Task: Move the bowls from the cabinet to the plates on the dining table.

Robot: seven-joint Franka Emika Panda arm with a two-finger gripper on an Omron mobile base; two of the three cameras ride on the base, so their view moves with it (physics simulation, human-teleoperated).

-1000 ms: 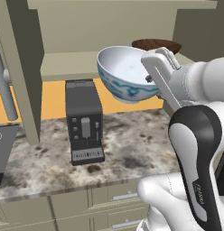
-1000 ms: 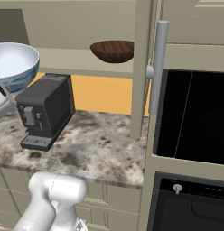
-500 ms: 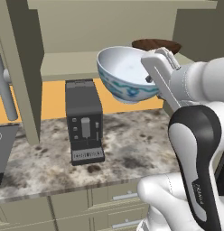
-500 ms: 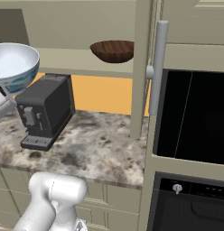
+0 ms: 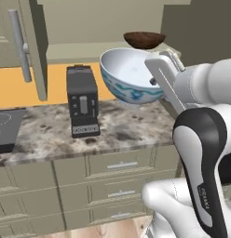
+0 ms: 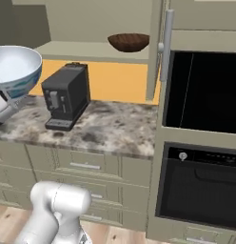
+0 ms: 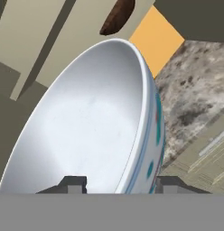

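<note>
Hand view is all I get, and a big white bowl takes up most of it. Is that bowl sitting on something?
Observer: No, the white bowl hangs in the air above the counter, jaws clamped on its rim.
Operator: What's that brown sliver at the top?
Observer: A second, brown bowl, upright on the open cabinet's shelf.
Operator: Anything else nearby?
Observer: A black coffee machine stands on the counter, left of the held bowl.

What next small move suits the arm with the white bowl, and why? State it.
Probably carry it away from the cabinet toward the table: the gripper clamps the white-and-blue bowl by its rim, lifted above the counter, while the brown bowl sits on the shelf.
</note>
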